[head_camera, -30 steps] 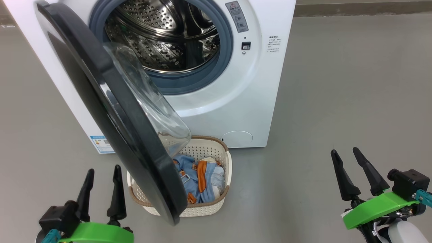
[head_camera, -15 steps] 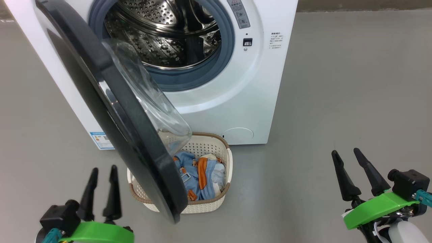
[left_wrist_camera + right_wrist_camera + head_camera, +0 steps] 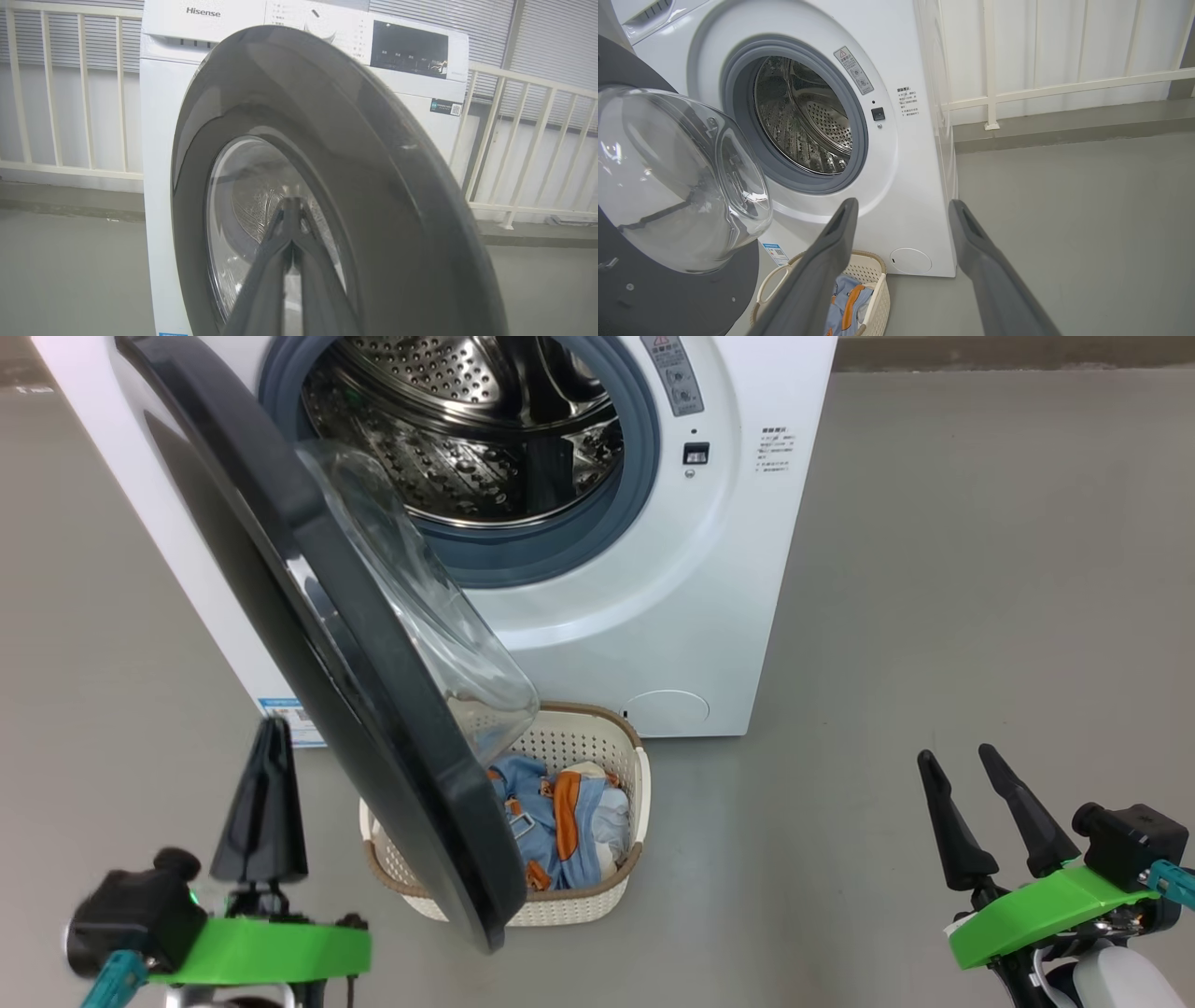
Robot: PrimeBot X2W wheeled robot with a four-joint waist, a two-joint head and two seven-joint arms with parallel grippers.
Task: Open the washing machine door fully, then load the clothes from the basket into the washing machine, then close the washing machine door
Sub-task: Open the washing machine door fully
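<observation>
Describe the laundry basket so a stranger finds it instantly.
Start at the white washing machine; its black door hangs open. On the floor below sits the basket, cream perforated plastic with a brown rim, holding light blue and orange clothes.

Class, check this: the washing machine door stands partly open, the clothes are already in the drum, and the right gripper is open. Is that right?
Not quite. The clothes lie in the basket, not in the drum, as the head view shows. The washing machine door does stand partly open, and the right gripper is open.
</observation>
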